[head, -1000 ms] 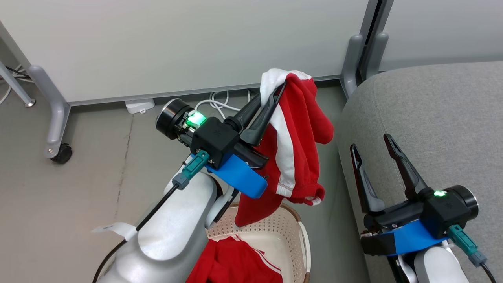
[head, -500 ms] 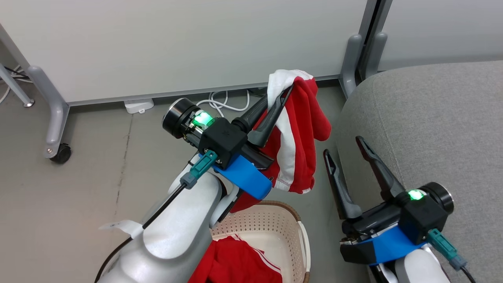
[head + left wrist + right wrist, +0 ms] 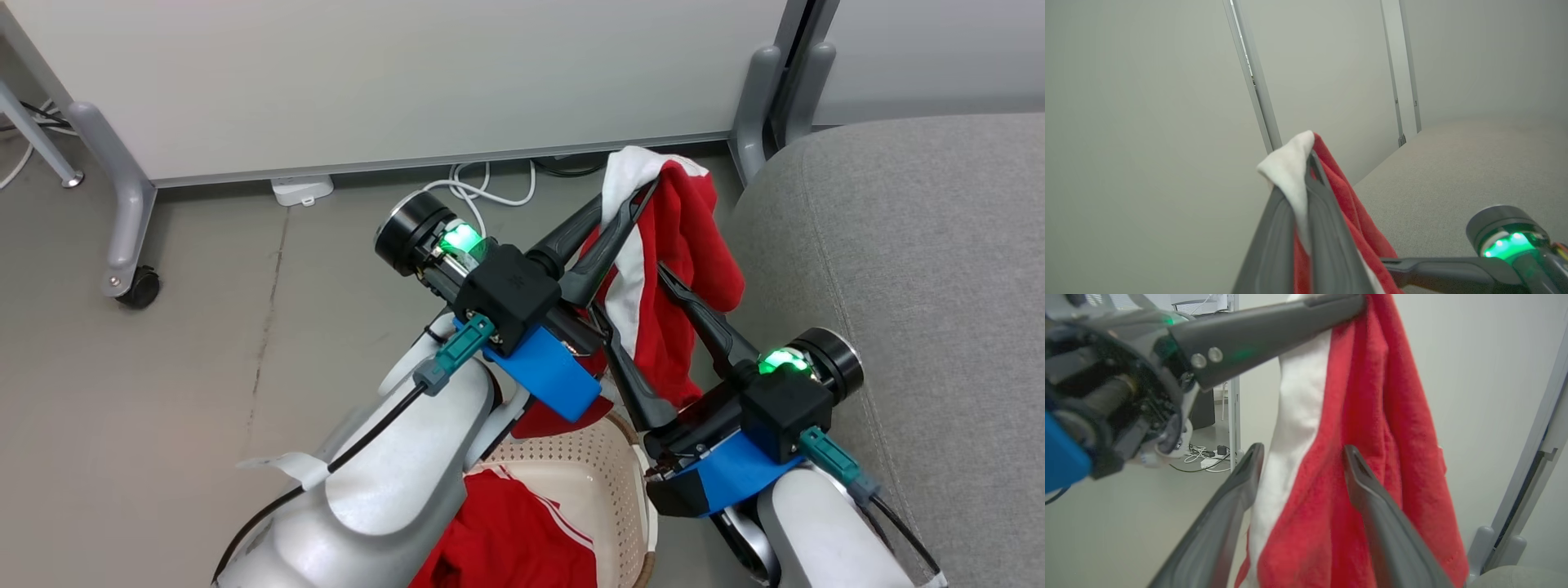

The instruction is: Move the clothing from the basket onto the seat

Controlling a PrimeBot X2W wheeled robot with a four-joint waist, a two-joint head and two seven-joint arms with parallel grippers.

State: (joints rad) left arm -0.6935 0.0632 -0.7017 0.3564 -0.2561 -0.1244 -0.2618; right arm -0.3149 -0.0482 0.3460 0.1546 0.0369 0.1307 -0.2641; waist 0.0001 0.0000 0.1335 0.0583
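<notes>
My left gripper (image 3: 641,186) is shut on the top of a red garment with a white stripe (image 3: 702,245), which hangs above the basket (image 3: 571,465). My right gripper (image 3: 627,287) is open, one finger on each side of the hanging cloth. The right wrist view shows that garment (image 3: 1372,416) between the spread fingers of the right gripper (image 3: 1303,449). In the left wrist view the left gripper (image 3: 1308,159) pinches the garment's white and red fabric (image 3: 1339,192). A second red garment (image 3: 506,539) lies in the basket. The grey sofa (image 3: 922,269) is just right of the cloth.
Pale partition panels stand behind, with grey legs (image 3: 771,90) and a castor (image 3: 135,290) on the floor. White cables (image 3: 490,184) and a power strip (image 3: 302,189) lie along the partition's base. Open grey floor spreads to the left.
The right gripper has swung left from beside the sofa until its open fingers straddle the hanging garment. The left gripper has carried the garment a little to the right, toward the sofa.
</notes>
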